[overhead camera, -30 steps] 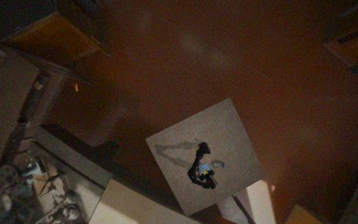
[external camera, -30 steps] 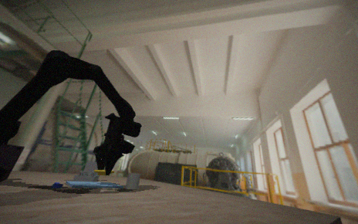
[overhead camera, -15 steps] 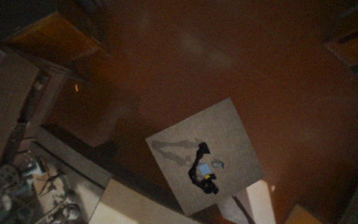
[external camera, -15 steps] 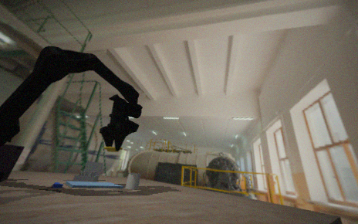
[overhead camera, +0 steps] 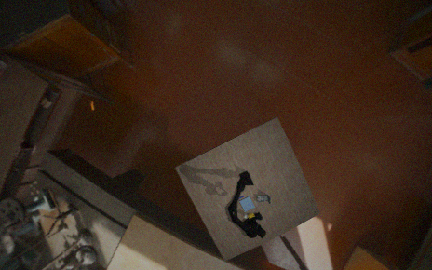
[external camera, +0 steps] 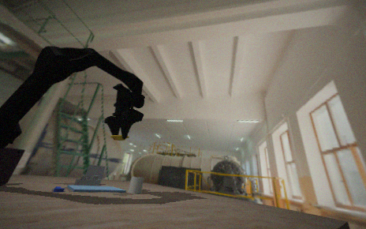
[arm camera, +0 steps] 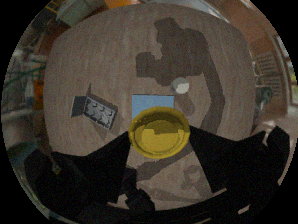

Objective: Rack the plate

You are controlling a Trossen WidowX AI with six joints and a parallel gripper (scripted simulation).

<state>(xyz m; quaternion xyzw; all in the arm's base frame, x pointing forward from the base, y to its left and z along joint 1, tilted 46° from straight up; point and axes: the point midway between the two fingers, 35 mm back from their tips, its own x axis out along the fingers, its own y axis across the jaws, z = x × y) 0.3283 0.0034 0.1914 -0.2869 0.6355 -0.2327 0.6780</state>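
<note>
The yellow plate [overhead camera: 251, 216] [external camera: 117, 137] [arm camera: 159, 145] is held high above the table, lying about level. My gripper [external camera: 120, 136] [arm camera: 159, 132] is shut on it, with a black finger at each side of its rim in the wrist view. The grey dish rack [overhead camera: 263, 198] [external camera: 91, 176] [arm camera: 100, 113] stands on the table, left of and beyond the plate in the wrist view. It has a raised panel at one end. Its rails and slots are too small to make out clearly. Nothing upright shows in it.
A light blue square mat [overhead camera: 247, 204] [external camera: 96, 189] [arm camera: 152, 101] lies on the table, partly hidden by the plate in the wrist view. A whitish cylinder [external camera: 136, 185] [arm camera: 180, 85] stands near the mat's corner. A small dark blue object [external camera: 58, 189] lies at the mat's other side.
</note>
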